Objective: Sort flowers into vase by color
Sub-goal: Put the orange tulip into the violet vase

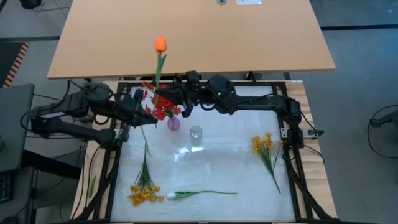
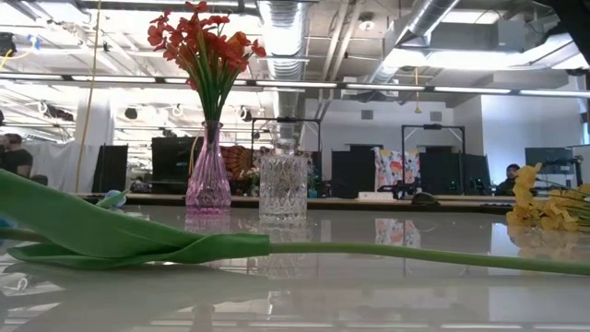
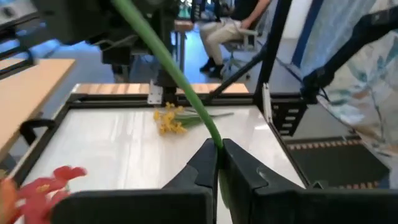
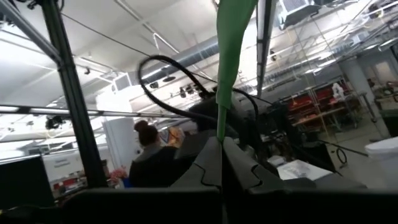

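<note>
- The left tool [image 3: 217,163] is closed on a green stem [image 3: 180,84]; in the left wrist view the stem passes between its two fingers [image 3: 196,168] and runs up and away from them.
- The right tool [image 4: 221,163] is also clamped on a green stem [image 4: 229,56], which rises from between its fingers [image 4: 202,163] in the right wrist view.
- Seen from above, both tools meet at the back left of the worktop [image 1: 217,162], just above the pink vase [image 1: 173,123]. An orange tulip [image 1: 160,44] stands out beyond them on a long stem that leads back to where they grip. I cannot tell from above whether both hold this same stem.
- The pink vase already holds a red spray [image 1: 159,104]. In the low view it stands upright with the red blooms [image 2: 205,39] fanned out above its neck.
- A clear vase [image 1: 196,132] stands just beside the pink one, with no flowers in it; the low view shows its cut-glass body [image 2: 282,187].
- A yellow bunch [image 1: 145,190] lies at the front left of the worktop.
- A white tulip [image 1: 199,194] lies flat near the front edge, bud next to the yellow bunch, stem pointing right.
- Another yellow bunch [image 1: 264,149] lies at the right side.
- People [image 3: 233,28] sit in the room beyond.
</note>
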Motion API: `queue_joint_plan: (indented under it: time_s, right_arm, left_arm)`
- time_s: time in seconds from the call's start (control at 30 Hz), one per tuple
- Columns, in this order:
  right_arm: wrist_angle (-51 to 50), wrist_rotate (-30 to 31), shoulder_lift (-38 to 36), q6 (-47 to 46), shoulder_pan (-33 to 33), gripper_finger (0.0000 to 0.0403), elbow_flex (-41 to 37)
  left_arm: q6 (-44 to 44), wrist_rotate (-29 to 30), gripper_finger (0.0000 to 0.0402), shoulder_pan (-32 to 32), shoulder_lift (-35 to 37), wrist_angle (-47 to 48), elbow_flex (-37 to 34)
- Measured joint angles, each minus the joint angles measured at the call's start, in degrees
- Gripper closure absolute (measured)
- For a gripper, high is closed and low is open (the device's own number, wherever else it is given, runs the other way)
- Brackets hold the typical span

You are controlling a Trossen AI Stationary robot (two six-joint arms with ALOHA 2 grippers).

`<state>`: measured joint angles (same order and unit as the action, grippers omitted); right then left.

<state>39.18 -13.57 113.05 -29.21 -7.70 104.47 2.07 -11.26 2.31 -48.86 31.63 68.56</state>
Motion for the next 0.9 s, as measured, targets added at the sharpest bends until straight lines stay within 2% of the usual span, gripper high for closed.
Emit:
queue_joint_plan:
  time_s: [0.23,0.43,0.57,0.73,0.9]
  right_arm:
    - [-1.3,0.2,0.4,0.2,-0.1,0.0383,-0.1]
    - [-0.3,-0.2,0.4,1.0,-0.1,0.0383,-0.1]
    - [-0.5,-1.2,0.4,1.3,0.0,0.0376,-0.1]
    - [-3.8,-1.2,0.3,1.3,-0.1,0.0341,-0.1]
    - [-7.1,-7.4,0.2,1.2,-0.3,0.028,0.0]
  left_arm:
    - [-1.8,-0.4,0.0401,-3.5,-6.8,4.7,4.1]
    - [-0.3,3.4,0.0401,-3.6,-7.2,12.0,6.0]
    - [1.5,4.5,0.0401,-3.6,-6.9,13.7,6.0]
    - [2.1,4.2,0.0401,-3.7,-6.6,14.1,5.8]
    - [3.0,4.0,0.0401,-3.8,-5.8,14.2,5.6]
